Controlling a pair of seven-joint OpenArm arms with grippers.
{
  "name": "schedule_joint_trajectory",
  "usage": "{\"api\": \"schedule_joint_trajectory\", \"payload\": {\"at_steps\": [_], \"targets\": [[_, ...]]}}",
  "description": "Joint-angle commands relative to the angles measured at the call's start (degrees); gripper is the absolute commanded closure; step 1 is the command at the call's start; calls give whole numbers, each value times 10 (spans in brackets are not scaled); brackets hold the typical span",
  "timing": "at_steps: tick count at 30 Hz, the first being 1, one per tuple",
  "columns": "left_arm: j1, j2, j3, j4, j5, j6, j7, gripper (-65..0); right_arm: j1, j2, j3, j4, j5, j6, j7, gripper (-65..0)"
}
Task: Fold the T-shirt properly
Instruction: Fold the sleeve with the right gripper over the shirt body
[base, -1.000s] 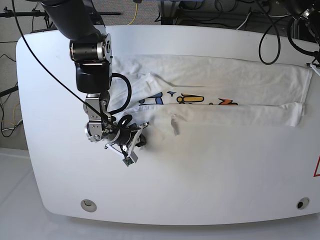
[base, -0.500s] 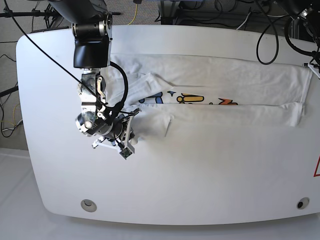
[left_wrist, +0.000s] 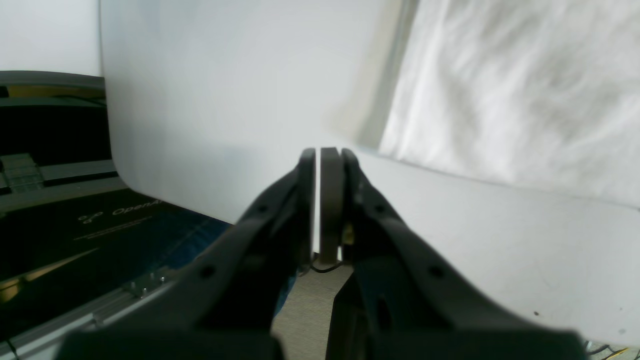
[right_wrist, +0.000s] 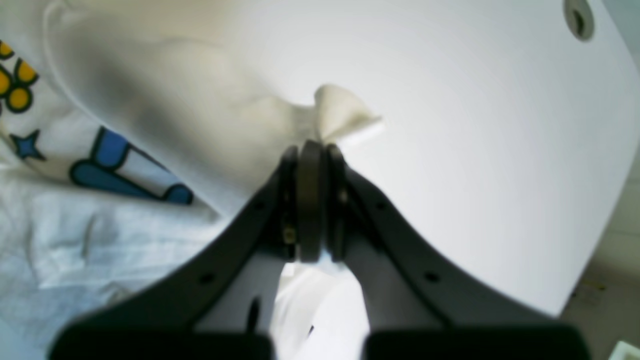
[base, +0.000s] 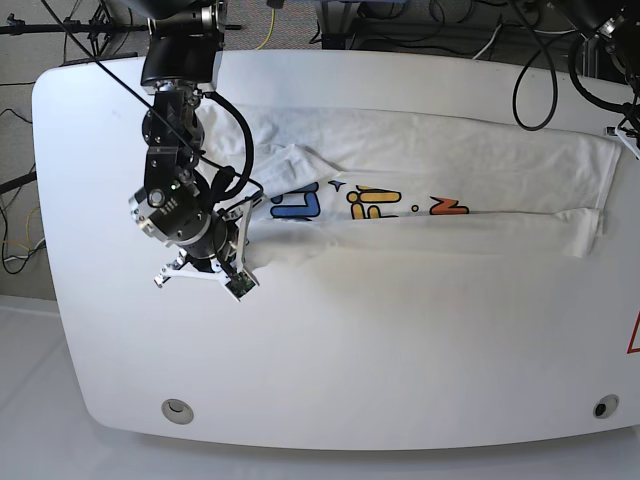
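The white T-shirt (base: 430, 165) lies in a long band across the table, with its blue, yellow and orange print (base: 365, 205) showing. My right gripper (base: 228, 258) is at the shirt's left end. In the right wrist view it (right_wrist: 312, 150) is shut on a pinch of the shirt's white fabric (right_wrist: 345, 115), next to the blue print (right_wrist: 115, 165). My left gripper (base: 628, 132) is near the shirt's far right corner. In the left wrist view it (left_wrist: 318, 155) is shut, with bare table between its tips and the shirt's corner (left_wrist: 500, 90).
The white table (base: 400, 360) has a round hole near each front corner (base: 177, 408) (base: 600, 407). Cables hang behind its back edge. A black frame (left_wrist: 100, 220) sits below the table edge beside the left gripper.
My right gripper has moved left and up with the fabric in it. This pulled the lower fold over and uncovered more of the print. The shirt's right end has stayed put.
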Motion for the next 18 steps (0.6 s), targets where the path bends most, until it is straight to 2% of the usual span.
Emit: {"api": "schedule_joint_trajectory", "payload": {"at_steps": [1, 9, 18], "targets": [[-4, -12, 4, 8, -1, 1, -10, 0, -9, 2, 1, 44, 1, -1, -10, 0], [-2, -11, 3, 8, -1, 1, -10, 0, -56, 2, -1, 73, 0, -1, -46, 0], [-2, -11, 3, 8, -1, 1, -10, 0, -99, 2, -2, 74, 0, -1, -56, 0]]}}
